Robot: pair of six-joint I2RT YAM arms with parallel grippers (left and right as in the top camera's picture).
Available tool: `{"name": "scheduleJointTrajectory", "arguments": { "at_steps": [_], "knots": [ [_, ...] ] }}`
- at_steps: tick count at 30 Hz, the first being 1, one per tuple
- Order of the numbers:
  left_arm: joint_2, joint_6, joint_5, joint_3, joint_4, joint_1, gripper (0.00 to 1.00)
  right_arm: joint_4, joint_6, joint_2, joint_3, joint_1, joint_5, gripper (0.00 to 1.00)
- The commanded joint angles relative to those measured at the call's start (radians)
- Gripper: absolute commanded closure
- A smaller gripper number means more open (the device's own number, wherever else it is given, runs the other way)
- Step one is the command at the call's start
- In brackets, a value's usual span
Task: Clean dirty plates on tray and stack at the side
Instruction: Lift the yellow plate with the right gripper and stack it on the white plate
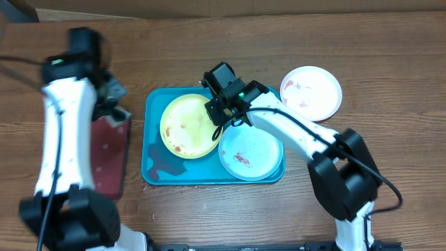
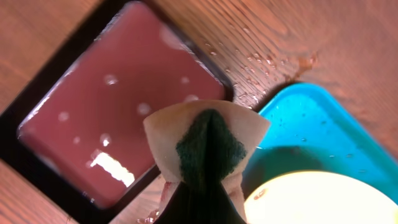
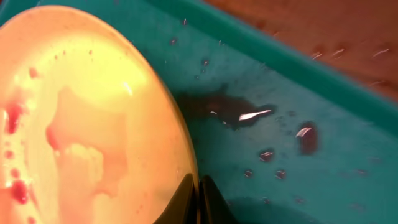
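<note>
A: Gripping what, that right gripper [image 3: 198, 198]?

B: It is pinched closed on the rim of the round yellow-green plastic plate [image 3: 93, 112], which spreads to its left, above the large turquoise plastic tray [image 3: 298, 93].

A: And the left gripper [image 2: 205, 196]?

B: It is clamped on a beige-and-green sponge [image 2: 239, 134]. The plate lies just to its right, cut off at the frame edge. The sponge hides the fingertips.

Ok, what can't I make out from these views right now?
- Overhead: where right claw meets yellow plate, hidden under its wrist.
- Left wrist: left claw tips, wrapped by the sponge.
- Right wrist: most of the yellow plate, cut off by left and bottom edges.
</note>
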Motion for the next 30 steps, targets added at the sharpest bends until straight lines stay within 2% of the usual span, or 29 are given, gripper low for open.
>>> {"name": "scheduleJointTrajectory", "arguments": {
  "at_steps": [1,5,10,16,19,24,30],
  "knots": [
    [-0.043,0.031,0.212,0.01,-0.051,0.154,0.96,-0.022,-0.124,-0.162,0.092,0.083,0.333,0.96],
    [-0.041,0.034,0.247,0.001,-0.101,0.277,0.96,0.001,-0.264,-0.226,0.105,0.19,0.625,0.96],
    [-0.041,0.057,0.299,-0.01,-0.116,0.369,0.96,0.126,-0.57,-0.24,0.106,0.327,1.038,0.96],
    [-0.041,0.069,0.327,-0.01,-0.119,0.399,0.96,0.271,-0.875,-0.24,0.106,0.41,1.251,0.96],
    [-0.041,0.069,0.327,-0.01,-0.118,0.398,0.96,0.344,-0.981,-0.24,0.106,0.42,1.304,0.96],
    [-0.041,0.069,0.328,-0.01,-0.119,0.397,0.96,0.399,-1.015,-0.24,0.106,0.421,1.321,0.96],
    [-0.041,0.076,0.328,-0.01,-0.119,0.397,0.96,0.381,-0.854,-0.24,0.105,0.394,1.315,0.97]
  ]
}}
